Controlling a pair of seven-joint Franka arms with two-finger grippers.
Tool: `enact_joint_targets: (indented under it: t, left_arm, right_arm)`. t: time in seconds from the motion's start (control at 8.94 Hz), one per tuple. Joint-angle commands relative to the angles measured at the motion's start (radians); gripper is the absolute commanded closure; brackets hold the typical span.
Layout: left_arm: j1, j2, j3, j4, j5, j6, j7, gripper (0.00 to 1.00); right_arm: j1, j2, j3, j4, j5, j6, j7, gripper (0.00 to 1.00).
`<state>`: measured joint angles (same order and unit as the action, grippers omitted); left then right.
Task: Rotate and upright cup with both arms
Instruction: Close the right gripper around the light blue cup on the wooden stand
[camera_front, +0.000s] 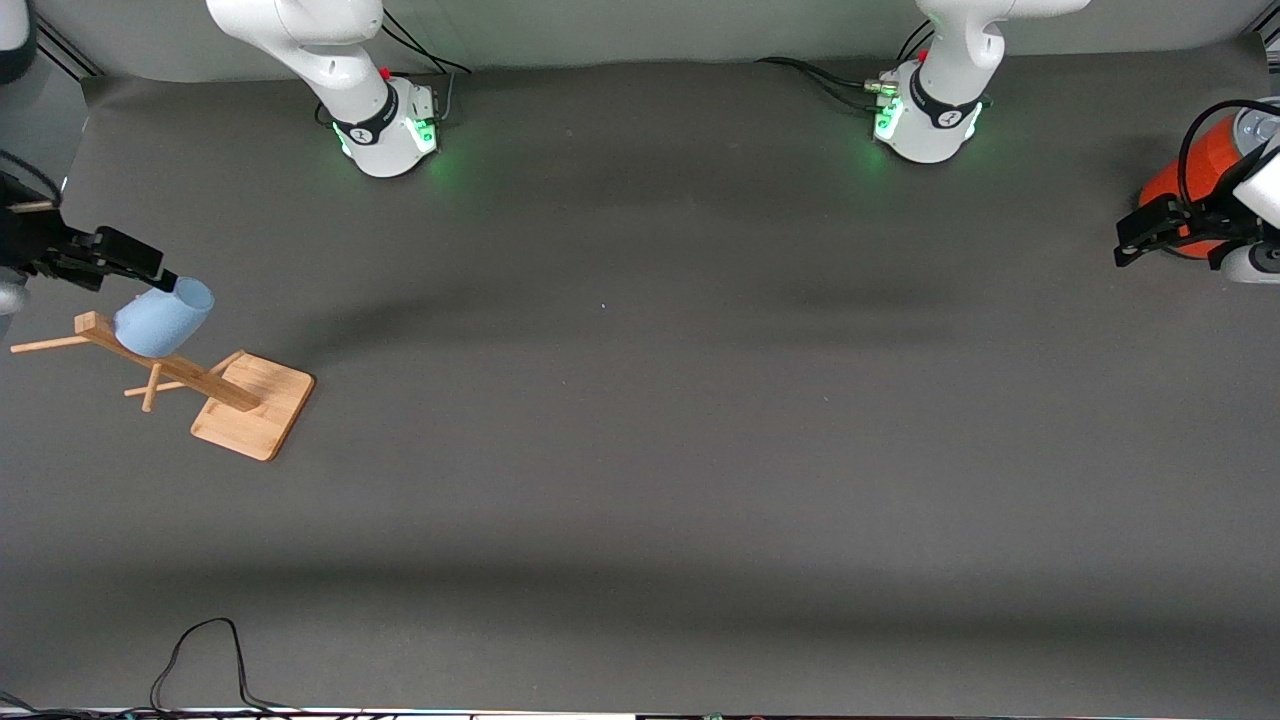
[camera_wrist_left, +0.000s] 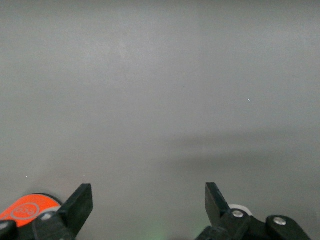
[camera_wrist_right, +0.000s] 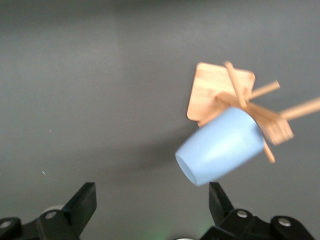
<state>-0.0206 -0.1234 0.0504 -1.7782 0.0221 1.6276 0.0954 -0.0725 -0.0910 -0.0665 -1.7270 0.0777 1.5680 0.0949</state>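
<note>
Cup (camera_front: 164, 320) hangs tilted on wooden rack (camera_front: 235, 395), right gripper (camera_front: 165, 281) spread wide well above it, empty; left gripper (camera_front: 1135, 245) waits wide, empty, by orange can (camera_front: 1190, 180).

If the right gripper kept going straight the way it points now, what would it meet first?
Most likely the cup hung on the wooden rack. The right gripper, open, is still well above it, though the right wrist view shows the cup off toward one finger, so it might only graze it.

Dark grey table (camera_front: 640, 450), evenly lit
</note>
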Motion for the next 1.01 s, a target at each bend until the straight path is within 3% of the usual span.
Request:
enact_joint_targets:
  t: [0.0,0.34,0.78,0.9]
  left_arm:
    - [-0.007,-0.015,0.005,-0.01,-0.008,0.003,0.004,0.0]
    - [-0.009,-0.013,0.003,-0.01,-0.008,0.002,0.004,0.0]
    - [-0.009,-0.013,0.002,-0.01,-0.008,-0.003,0.003,0.0]
    - [-0.009,-0.013,0.002,-0.01,-0.008,-0.003,0.003,0.0]
  right_arm:
    - [0.01,-0.001,-0.131,0.011,0.059,-0.051,0.142,0.0]
    - [0.008,0.031,-0.206,-0.043,0.1,-0.051,0.36,0.0]
    - [0.008,0.051,-0.228,-0.158,0.12,0.142,0.45,0.0]
    - [0.008,0.069,-0.237,-0.161,0.169,0.17,0.448,0.0]
